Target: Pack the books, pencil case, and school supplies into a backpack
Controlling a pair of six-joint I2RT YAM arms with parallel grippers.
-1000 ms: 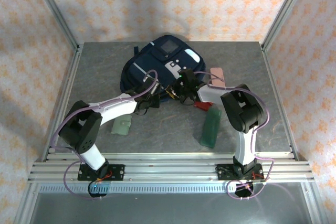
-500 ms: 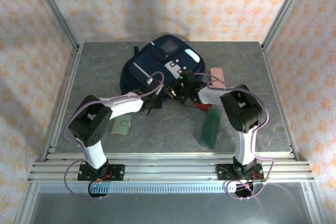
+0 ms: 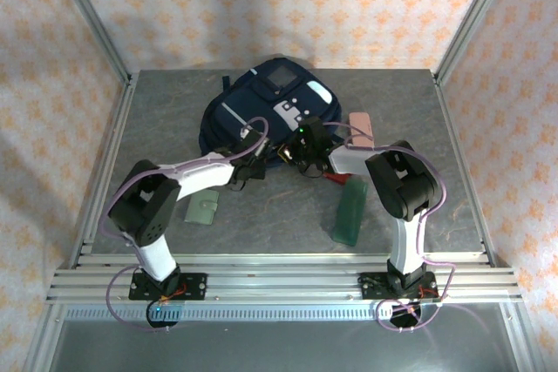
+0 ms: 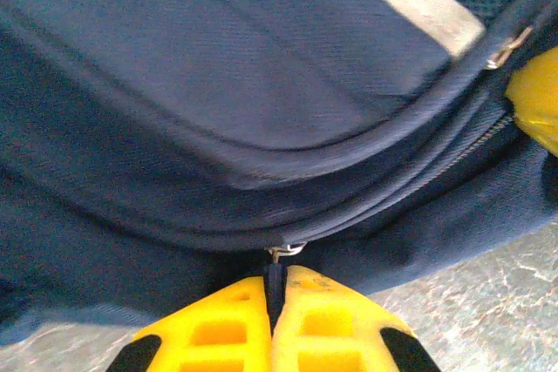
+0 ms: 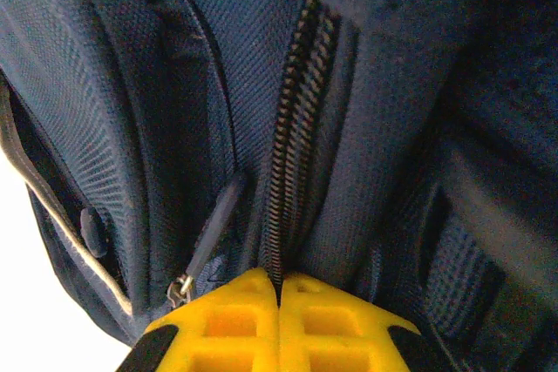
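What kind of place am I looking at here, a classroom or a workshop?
Probably a small robot test booth, not a classroom: the left arm and right arm are bolted to a metal rail at the edge of a grey table, with metal frame posts and patterned wallpaper panels around it.

Left arm: stretched far and rightward, left gripper pinched tight on the backpack zipper pull. Right arm: elbow raised, forearm reaching left, right gripper pinched on its zipper.
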